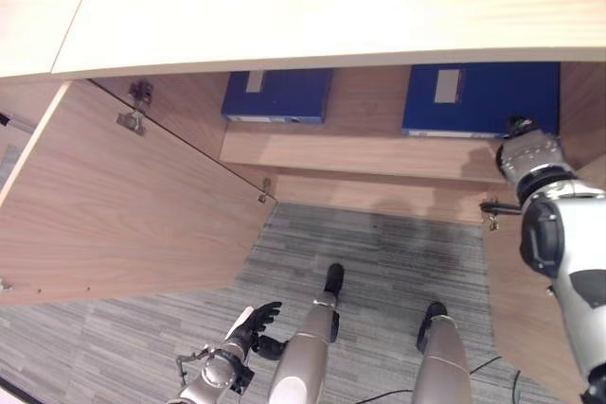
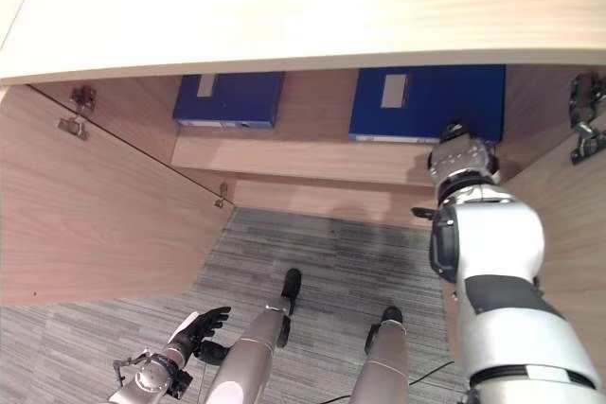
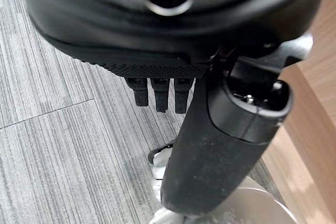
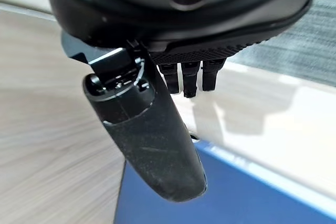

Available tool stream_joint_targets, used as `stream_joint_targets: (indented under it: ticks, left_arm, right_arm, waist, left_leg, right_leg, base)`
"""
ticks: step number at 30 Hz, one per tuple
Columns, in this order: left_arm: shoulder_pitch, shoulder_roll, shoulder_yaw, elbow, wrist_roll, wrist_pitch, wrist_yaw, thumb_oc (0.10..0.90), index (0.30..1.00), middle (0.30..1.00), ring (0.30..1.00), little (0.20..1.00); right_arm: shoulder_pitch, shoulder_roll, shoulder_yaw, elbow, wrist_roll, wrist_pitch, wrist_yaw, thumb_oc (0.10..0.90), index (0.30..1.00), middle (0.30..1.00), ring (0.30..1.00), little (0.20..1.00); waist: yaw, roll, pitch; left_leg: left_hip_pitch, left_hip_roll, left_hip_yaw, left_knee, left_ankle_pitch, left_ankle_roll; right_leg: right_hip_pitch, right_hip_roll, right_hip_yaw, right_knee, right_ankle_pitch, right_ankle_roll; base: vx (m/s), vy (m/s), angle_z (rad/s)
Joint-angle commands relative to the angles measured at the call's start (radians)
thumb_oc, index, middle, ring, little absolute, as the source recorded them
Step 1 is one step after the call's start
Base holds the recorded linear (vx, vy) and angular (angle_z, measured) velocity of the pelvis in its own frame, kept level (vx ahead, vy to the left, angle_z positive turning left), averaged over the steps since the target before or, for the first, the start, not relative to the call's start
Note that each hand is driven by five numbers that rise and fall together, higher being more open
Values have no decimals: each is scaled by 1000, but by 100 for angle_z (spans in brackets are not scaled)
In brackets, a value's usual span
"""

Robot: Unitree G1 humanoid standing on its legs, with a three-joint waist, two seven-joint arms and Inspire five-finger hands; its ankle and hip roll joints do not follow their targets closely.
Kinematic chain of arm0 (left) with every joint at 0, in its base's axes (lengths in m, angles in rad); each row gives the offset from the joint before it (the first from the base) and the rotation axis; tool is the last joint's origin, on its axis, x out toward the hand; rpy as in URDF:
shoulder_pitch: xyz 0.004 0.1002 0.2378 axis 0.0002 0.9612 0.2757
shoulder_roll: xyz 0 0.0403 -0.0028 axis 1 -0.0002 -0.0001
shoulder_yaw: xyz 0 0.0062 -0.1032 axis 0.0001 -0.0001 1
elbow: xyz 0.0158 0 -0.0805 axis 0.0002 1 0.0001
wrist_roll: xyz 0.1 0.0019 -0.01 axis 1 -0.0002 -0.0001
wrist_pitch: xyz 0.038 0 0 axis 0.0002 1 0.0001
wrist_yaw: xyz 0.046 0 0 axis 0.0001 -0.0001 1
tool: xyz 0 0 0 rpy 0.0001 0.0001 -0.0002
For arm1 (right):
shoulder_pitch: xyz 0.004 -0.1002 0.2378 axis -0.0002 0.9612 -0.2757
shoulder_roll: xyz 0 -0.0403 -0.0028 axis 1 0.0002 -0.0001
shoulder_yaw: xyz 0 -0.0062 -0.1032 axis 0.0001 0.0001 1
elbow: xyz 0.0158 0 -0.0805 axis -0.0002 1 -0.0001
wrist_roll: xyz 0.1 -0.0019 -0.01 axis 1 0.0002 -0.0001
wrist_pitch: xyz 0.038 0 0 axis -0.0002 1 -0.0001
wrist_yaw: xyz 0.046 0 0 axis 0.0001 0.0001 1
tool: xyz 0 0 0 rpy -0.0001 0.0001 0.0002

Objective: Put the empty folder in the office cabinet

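Folders number two, both blue, and both lie flat on the shelf inside the office cabinet (image 1: 379, 149); which of them is the empty one cannot be told.

Nearest, well below the cabinet's shelf and over the grey striped carpet (image 1: 398, 262), hangs the left hand (image 1: 254, 324). Its own wrist view shows its fingers (image 3: 160, 95) straight in a row and its thumb (image 3: 220, 156) standing out beside them, relaxed and holding nothing.

One cabinet door (image 1: 123, 205) stands swung open on the left side of the shelf, with two metal hinges showing on its inner face. A second wooden panel with hinge hardware (image 2: 587, 130) stands at the right side of the shelf.

Farther in, at the front edge of the shelf, the right arm reaches up so that the right hand (image 4: 189, 80) is at the right-hand folder (image 1: 483, 96). In its wrist view the fingers are straight and the thumb (image 4: 152, 140) is stretched out over the blue cover, with a corner of that folder just beneath it; the hand is spread and not curled round anything. Whether the thumb touches the cover I cannot tell.

Farthest back on the same shelf, to the left of that folder and well apart from it, lies the left-hand folder (image 1: 276, 94), each one bearing a pale label on its spine. One pale worktop (image 1: 331, 7) caps the cabinet above the shelf.
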Motion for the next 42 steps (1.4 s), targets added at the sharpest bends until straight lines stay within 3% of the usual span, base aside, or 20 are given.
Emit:
stream_joint_targets:
  ticks: [1, 5, 7, 9, 12, 13, 14, 16, 19, 24, 32, 42]
  left_arm:
    - [-46, -9, -2, 35, -15, -26, 11, 800, 900, 900, 900, 900]
    - [-41, -18, 11, 25, -8, -22, -8, 800, 900, 900, 900, 900]
    - [-45, -35, 34, 48, -21, -14, -13, 800, 900, 900, 900, 900]
    - [-31, -80, 72, 66, -28, -2, -7, 800, 900, 900, 900, 900]
    - [-2, -123, 121, 77, -19, 4, -21, 800, 900, 900, 900, 900]
    - [11, -119, 139, 77, -6, -4, -28, 800, 900, 900, 900, 900]
    - [14, -106, 163, 78, -1, -12, -38, 800, 900, 900, 900, 900]
    - [31, -92, 198, 90, 13, -23, -31, 800, 900, 900, 900, 900]
    - [37, -88, 213, 104, 35, -40, -40, 800, 900, 900, 900, 900]
    - [43, -80, 209, 87, 47, -53, -55, 800, 900, 900, 900, 900]
    - [40, -44, 187, 30, -7, -73, -79, 800, 900, 900, 900, 900]
    - [28, 5, 133, -19, -71, -84, -108, 800, 900, 900, 900, 900]
  right_arm:
    - [7, -27, -29, -101, -29, -44, 3, 800, 900, 900, 900, 900]
    - [109, 42, -42, -203, -9, -87, 53, 800, 900, 900, 900, 900]
    - [192, 143, -41, -320, 21, -153, 81, 800, 900, 900, 900, 900]
    - [438, 315, 59, -755, -85, -242, 111, 800, 900, 900, 900, 900]
    - [745, 335, 151, -1086, -247, -245, 249, 800, 900, 900, 900, 900]
    - [793, 306, 153, -1101, -320, -236, 279, 693, 740, 740, 740, 740]
    - [801, 257, 183, -1098, -427, -219, 285, 400, 300, 300, 300, 300]
    - [852, 175, 211, -1196, -621, -187, 273, 400, 300, 300, 300, 300]
    - [829, 75, 226, -1210, -886, -134, 237, 400, 300, 300, 300, 300]
    - [778, -13, 215, -1211, -1104, -88, 183, 400, 300, 300, 300, 300]
    - [617, -69, 220, -1007, -1134, -38, 159, 400, 300, 300, 300, 300]
    - [358, -167, 370, -610, -1074, 5, 207, 400, 300, 300, 300, 300]
  waist:
    - [20, -3, -13]
    - [22, -5, -25]
    - [8, -14, -29]
    - [-33, -33, -16]
    - [-72, -44, -5]
    - [-78, -47, 1]
    - [-82, -51, 5]
    - [-91, -55, 9]
    - [-93, -58, 11]
    - [-87, -55, 13]
    - [-59, -44, 31]
    - [-9, -31, 48]
  left_leg:
    - [113, -11, 19, 32, -229, 4]
    - [160, 4, 18, -54, -183, 5]
    - [183, 13, 24, -92, -167, 9]
    - [215, 26, 46, -132, -151, 12]
    - [234, 37, 56, -156, -143, 15]
    - [239, 37, 55, -153, -147, 15]
    - [238, 36, 54, -150, -142, 13]
    - [242, 39, 56, -155, -142, 12]
    - [237, 41, 58, -157, -136, 8]
    - [230, 46, 57, -159, -130, 11]
    - [216, 40, 42, -151, -126, 11]
    - [180, 33, 21, -144, -111, 6]
  right_leg:
    - [159, 54, -20, -147, -73, 2]
    - [199, 57, -35, -222, -25, 11]
    - [212, 63, -33, -252, -7, 13]
    - [220, 69, -17, -276, 14, 17]
    - [221, 70, -18, -286, 23, 19]
    - [225, 67, -19, -279, 14, 19]
    - [223, 66, -18, -278, 19, 19]
    - [226, 64, -19, -284, 21, 21]
    - [227, 63, -19, -297, 28, 26]
    - [222, 64, -16, -302, 40, 30]
    - [223, 60, -19, -303, 41, 33]
    - [202, 59, -39, -298, 47, 34]
  base:
    - [23, -4, 6]
    - [-4, 4, 1]
    - [0, 24, -3]
    - [-12, 63, -15]
    - [-10, 24, -25]
    - [-14, -12, -25]
    - [-22, -9, -3]
    - [-20, 6, 5]
    - [-8, 3, -1]
    - [-18, 13, -4]
    - [-17, 0, 1]
    - [-11, -7, 7]
